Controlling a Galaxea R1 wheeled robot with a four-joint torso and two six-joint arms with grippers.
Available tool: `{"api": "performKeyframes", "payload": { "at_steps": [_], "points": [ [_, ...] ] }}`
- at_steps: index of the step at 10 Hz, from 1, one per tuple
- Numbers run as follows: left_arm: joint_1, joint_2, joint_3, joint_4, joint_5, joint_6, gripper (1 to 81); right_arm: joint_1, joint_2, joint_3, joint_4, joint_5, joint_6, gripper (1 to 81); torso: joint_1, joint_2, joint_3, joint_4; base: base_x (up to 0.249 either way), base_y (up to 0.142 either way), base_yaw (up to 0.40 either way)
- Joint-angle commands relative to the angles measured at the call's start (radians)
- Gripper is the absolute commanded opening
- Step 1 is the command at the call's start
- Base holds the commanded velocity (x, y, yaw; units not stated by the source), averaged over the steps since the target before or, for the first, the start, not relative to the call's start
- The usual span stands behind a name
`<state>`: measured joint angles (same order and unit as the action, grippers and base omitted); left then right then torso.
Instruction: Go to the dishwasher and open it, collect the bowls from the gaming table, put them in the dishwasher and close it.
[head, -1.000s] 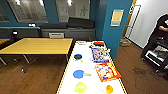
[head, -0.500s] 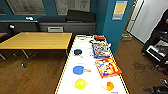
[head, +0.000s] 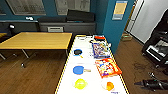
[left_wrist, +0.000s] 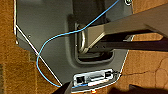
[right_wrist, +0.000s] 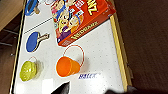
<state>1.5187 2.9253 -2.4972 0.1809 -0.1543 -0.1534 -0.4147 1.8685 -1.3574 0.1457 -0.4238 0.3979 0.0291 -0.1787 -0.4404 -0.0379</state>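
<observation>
The gaming table, long and white-topped, runs away from me in the head view, and the right wrist view shows its top from above. A yellowish-green bowl sits near the table's close end. Beyond it lie a blue round piece with a short wooden handle and a darker blue one; whether these are bowls I cannot tell. My right gripper hangs to the right of the table's near end, close to an orange dish. My left gripper hangs beside my own base above the wooden floor. The dishwasher is out of view.
A red game box and a blue one lie on the table's right half. To the left stands a yellow-topped table. A blue wall corner and dark equipment stand to the right, with dark cabinets behind.
The whole head picture has shifted a little, so the camera has moved; the yellow-topped table now sits a little higher in it. The things on the white table lie as before.
</observation>
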Motion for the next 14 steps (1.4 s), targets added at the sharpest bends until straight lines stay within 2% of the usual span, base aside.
{"api": "performKeyframes", "payload": {
  "at_steps": [1,3,6,8,10,11,14],
  "points": [
    [-0.004,-0.004,0.006,-0.006,0.059,0.003,81.1,0.110,0.065,-0.115,0.023,-0.062,0.041,81.1,0.000,0.000,0.000,0.000,0.000,0.000,0.000],
    [-0.004,0.002,-0.011,-0.008,0.059,0.000,81.1,0.141,0.124,-0.179,0.028,-0.066,0.042,81.1,0.000,0.000,0.000,0.000,0.000,0.000,0.000],
    [-0.004,0.017,-0.040,-0.006,0.061,-0.014,81.1,0.174,0.187,-0.214,0.014,-0.056,0.041,81.1,0.000,0.000,0.000,0.000,0.000,0.000,0.000],
    [-0.004,0.020,-0.046,-0.006,0.061,-0.017,81.1,0.171,0.243,-0.257,-0.002,-0.043,0.041,81.1,0.000,0.000,0.000,0.000,0.000,0.000,0.000],
    [-0.004,0.020,-0.046,-0.007,0.061,-0.018,81.1,0.164,0.296,-0.329,0.012,-0.045,0.045,81.1,0.000,0.000,0.000,0.000,0.000,0.000,0.000],
    [-0.004,0.020,-0.046,-0.007,0.062,-0.017,81.1,0.159,0.324,-0.363,0.015,-0.053,0.071,81.1,0.000,0.000,0.000,0.000,0.000,0.000,0.000],
    [-0.004,0.020,-0.046,-0.008,0.065,-0.017,81.1,0.144,0.376,-0.396,0.015,-0.044,0.088,81.1,0.001,0.001,-0.001,0.000,0.000,0.000,0.000]
  ]
}}
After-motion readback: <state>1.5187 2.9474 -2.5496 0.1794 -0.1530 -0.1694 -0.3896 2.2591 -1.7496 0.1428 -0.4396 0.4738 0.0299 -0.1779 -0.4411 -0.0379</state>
